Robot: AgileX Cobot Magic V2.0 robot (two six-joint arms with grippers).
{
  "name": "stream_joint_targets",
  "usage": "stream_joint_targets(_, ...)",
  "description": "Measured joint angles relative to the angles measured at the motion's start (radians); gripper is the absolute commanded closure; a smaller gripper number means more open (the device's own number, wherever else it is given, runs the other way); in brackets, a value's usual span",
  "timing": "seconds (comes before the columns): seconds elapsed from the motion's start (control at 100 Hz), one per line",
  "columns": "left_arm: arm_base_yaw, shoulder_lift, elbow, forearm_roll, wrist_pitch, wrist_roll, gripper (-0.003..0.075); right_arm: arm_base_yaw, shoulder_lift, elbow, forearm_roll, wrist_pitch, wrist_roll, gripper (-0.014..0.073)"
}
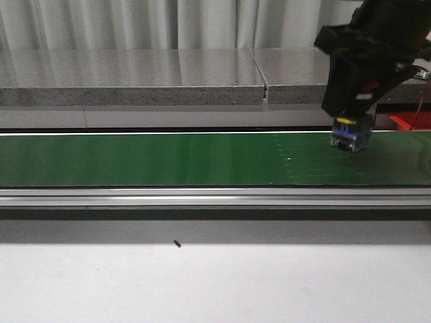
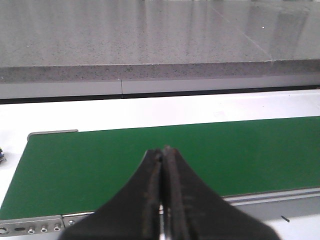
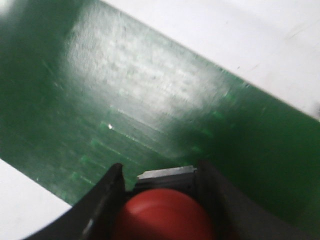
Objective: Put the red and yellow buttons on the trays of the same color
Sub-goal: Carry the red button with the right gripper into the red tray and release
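The right gripper (image 3: 162, 200) is pinching one red button (image 3: 162, 217), holding it just above the green belt (image 1: 168, 158); it is not on a tray yet. The left gripper (image 2: 162, 155) is sitting pressed together and empty. One red tray (image 1: 407, 121) is peeking out at the far right. No yellow button or yellow tray is showing.

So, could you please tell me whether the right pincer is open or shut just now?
Shut on a red button: the right pincer has a finger against each side of it, above the green belt.
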State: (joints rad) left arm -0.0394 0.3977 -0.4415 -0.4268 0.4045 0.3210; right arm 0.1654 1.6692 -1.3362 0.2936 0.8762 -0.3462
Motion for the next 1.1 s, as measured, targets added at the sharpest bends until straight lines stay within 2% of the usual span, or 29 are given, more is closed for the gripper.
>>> stream_joint_targets(0.12,0.000,0.000,0.000,0.000,0.000,0.000,0.0741,-0.065,-0.005,-0.095,0.000,0.027,0.000,0.0431)
stream_joint_targets(0.28,0.000,0.000,0.000,0.000,0.000,0.000,0.0741,-0.207,-0.005,-0.201,0.000,0.023,0.000,0.0431)
stream_joint_targets(0.52,0.000,0.000,0.000,0.000,0.000,0.000,0.0741,-0.449,0.038,-0.280,0.013,-0.071,0.000,0.0431)
stream_joint_targets(0.66,0.000,0.000,0.000,0.000,0.000,0.000,0.0741,-0.548,0.121,-0.317,0.045,-0.112,0.000,0.0431)
stream_joint_targets(0.83,0.000,0.000,0.000,0.000,0.000,0.000,0.0741,-0.602,0.252,-0.391,0.064,-0.143,0.000,0.0431)
stream_joint_targets(1.1,0.000,0.000,0.000,0.000,0.000,0.000,0.0741,-0.609,0.442,-0.517,0.070,-0.158,0.000,0.0431)
